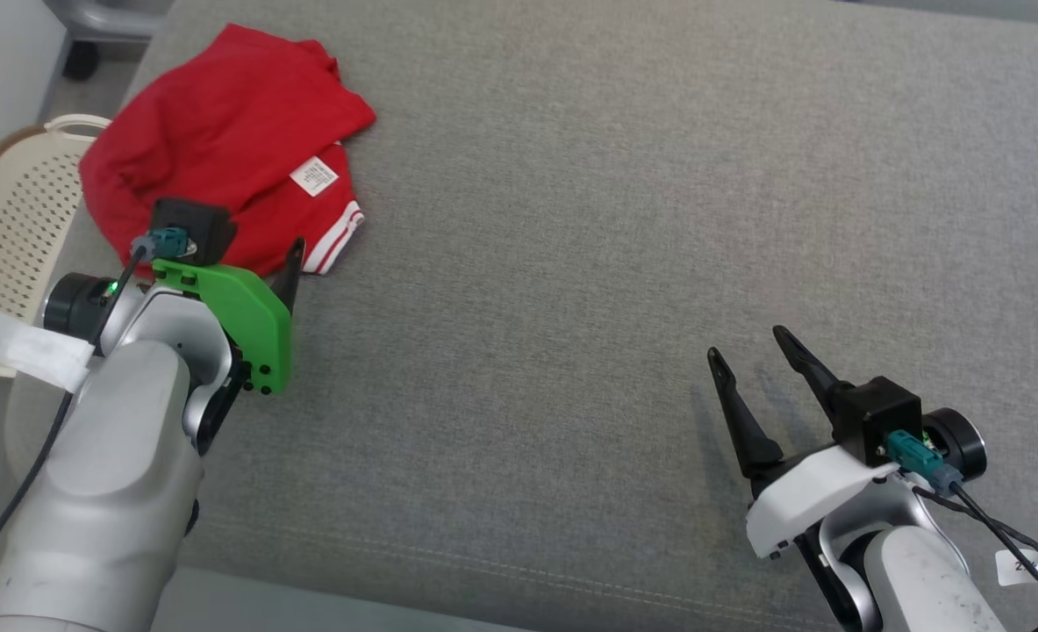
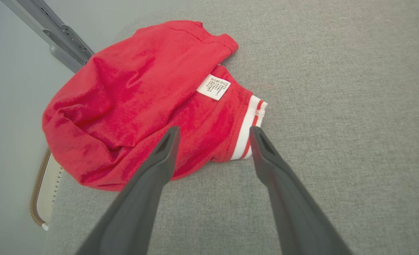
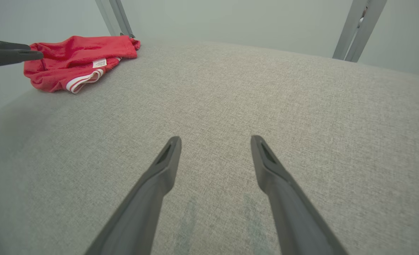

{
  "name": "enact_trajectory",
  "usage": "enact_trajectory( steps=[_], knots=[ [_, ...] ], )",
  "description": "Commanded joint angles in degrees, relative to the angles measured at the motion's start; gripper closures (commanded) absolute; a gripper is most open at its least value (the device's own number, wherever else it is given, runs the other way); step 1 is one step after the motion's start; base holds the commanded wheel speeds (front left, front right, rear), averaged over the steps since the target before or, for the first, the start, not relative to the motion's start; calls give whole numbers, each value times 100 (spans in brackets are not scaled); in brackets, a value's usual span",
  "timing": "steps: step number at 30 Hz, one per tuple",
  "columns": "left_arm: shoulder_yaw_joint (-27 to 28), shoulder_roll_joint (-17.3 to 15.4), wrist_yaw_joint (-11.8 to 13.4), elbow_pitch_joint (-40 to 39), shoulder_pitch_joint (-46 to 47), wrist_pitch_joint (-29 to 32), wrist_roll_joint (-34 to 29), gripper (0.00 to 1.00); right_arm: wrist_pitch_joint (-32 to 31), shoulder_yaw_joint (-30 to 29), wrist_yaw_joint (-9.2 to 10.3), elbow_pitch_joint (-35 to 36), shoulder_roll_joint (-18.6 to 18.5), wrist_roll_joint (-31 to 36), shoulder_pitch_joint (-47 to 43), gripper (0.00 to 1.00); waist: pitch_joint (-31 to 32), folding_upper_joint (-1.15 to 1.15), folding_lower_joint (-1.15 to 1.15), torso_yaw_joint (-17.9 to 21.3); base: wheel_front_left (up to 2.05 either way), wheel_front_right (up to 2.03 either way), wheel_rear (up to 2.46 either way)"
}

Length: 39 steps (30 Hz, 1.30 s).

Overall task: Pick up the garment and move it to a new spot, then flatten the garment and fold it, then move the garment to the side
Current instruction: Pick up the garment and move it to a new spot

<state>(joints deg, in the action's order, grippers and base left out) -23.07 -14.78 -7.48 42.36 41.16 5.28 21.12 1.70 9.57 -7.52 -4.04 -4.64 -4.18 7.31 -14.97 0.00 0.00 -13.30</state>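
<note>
The garment (image 1: 220, 140) is a red shirt with a white care label and a white-striped cuff, lying crumpled at the far left of the grey cushioned surface (image 1: 615, 219). My left gripper (image 1: 260, 250) hovers at its near edge, open. In the left wrist view the left gripper (image 2: 213, 131) has its tips over the cuff end of the garment (image 2: 131, 99), with nothing held. My right gripper (image 1: 747, 344) stands open and empty over bare fabric at the lower right, far from the shirt. The right wrist view has the right gripper (image 3: 215, 139) in front and the garment (image 3: 78, 58) at the upper left.
A cream perforated basket (image 1: 18, 219) stands beside the surface's left edge, close to the garment and my left arm. Metal frame legs (image 3: 358, 32) rise beyond the far edge. The surface's near edge runs along the bottom of the head view.
</note>
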Motion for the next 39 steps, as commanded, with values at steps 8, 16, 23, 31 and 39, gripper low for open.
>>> enact_trajectory(
  steps=[8,16,23,31,39],
  knots=[
    [-450,-269,4,721,702,268,348,0,-67,-37,7,347,-48,64,-34,0,-830,0,0,731,0,0,0],
    [-458,-234,238,1485,955,421,391,66,-51,74,7,299,-33,6,5,0,-822,0,0,866,0,0,0],
    [-466,-160,377,1748,1046,149,395,100,49,112,7,88,11,-47,-36,0,-512,0,0,852,0,0,0],
    [-550,-93,342,1515,1338,-361,327,100,232,147,7,-246,101,-142,-122,0,131,0,0,891,0,0,0],
    [-755,9,287,793,1710,-559,156,100,462,145,7,-607,158,-309,-214,0,789,0,0,1302,0,0,0]
  ],
)
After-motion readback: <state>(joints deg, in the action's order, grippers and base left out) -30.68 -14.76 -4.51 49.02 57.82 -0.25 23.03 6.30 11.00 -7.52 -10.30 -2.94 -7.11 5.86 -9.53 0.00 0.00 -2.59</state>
